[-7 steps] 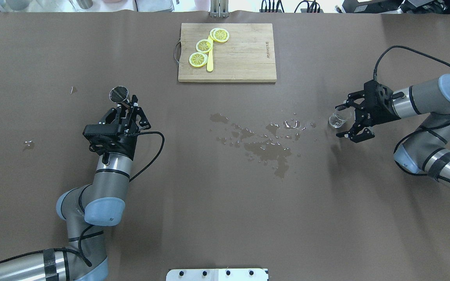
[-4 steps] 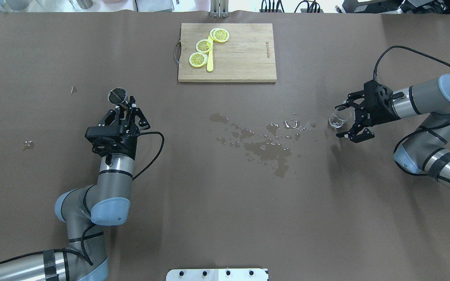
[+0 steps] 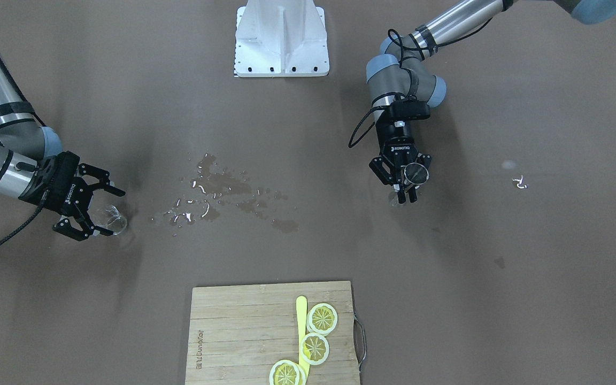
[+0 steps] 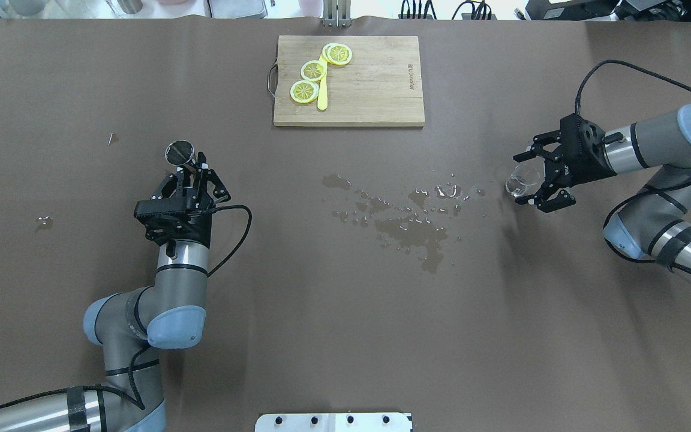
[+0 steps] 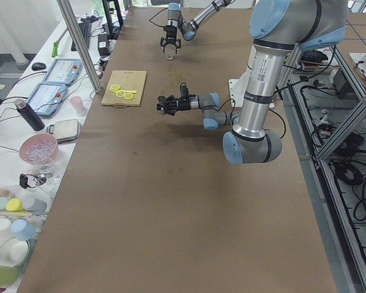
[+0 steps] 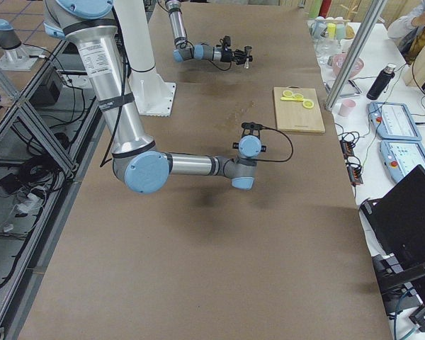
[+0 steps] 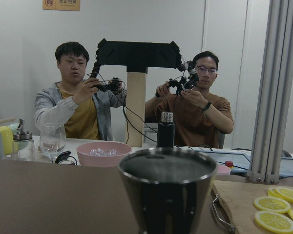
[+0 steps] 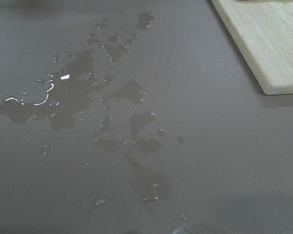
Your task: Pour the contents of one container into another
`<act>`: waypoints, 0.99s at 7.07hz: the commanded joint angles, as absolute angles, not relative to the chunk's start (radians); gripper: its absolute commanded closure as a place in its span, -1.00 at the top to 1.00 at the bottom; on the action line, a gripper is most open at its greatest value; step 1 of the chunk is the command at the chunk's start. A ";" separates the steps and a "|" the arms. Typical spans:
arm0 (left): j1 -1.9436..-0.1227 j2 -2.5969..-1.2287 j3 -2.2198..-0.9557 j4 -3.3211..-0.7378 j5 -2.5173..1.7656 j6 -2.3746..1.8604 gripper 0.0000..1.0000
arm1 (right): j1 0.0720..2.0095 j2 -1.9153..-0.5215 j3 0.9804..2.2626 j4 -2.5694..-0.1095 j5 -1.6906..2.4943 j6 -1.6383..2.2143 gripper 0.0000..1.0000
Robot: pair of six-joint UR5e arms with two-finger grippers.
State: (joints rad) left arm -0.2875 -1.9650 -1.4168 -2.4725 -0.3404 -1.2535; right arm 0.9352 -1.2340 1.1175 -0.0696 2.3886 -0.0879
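A metal cup [image 4: 179,152] is held upright above the table's left part, with my left gripper [image 4: 194,170] shut on it. The same metal cup [image 7: 168,190] fills the lower middle of the left wrist view, its inside dark. At the right stands a small clear glass [image 4: 524,177] between the widely spread fingers of my right gripper [image 4: 518,180], which is open. In the front-facing view the glass [image 3: 113,220] looks tilted, close to one finger of the right gripper [image 3: 116,214]. The right wrist view shows neither glass nor fingers.
A puddle [image 4: 408,225] with scattered drops wets the middle of the table, and small drops [image 4: 44,222] lie at far left. A wooden cutting board [image 4: 375,90] at the back carries lemon slices [image 4: 312,71] and a yellow knife [image 4: 323,96]. Two people [image 7: 200,107] sit beyond the table.
My left arm has drawn back a little with the metal cup, which has shifted slightly nearer. The right gripper has moved a little toward the far side, still spread around the glass.
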 commanded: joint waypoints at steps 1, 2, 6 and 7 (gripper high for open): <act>-0.276 -1.963 -1.417 -2.384 -0.309 -1.340 -1.00 | 0.992 -1.229 1.155 -0.074 2.448 -0.039 1.00; -0.275 -1.965 -1.419 -2.312 -0.305 -1.401 -1.00 | 1.009 -1.229 1.207 -0.086 2.463 0.030 1.00; -0.273 -1.965 -1.414 -2.260 -0.281 -1.439 -1.00 | 1.095 -1.241 1.406 -0.471 2.470 0.057 1.00; -0.270 -1.965 -1.410 -2.257 -0.281 -1.443 -1.00 | 1.124 -1.241 1.436 -0.600 2.482 0.052 1.00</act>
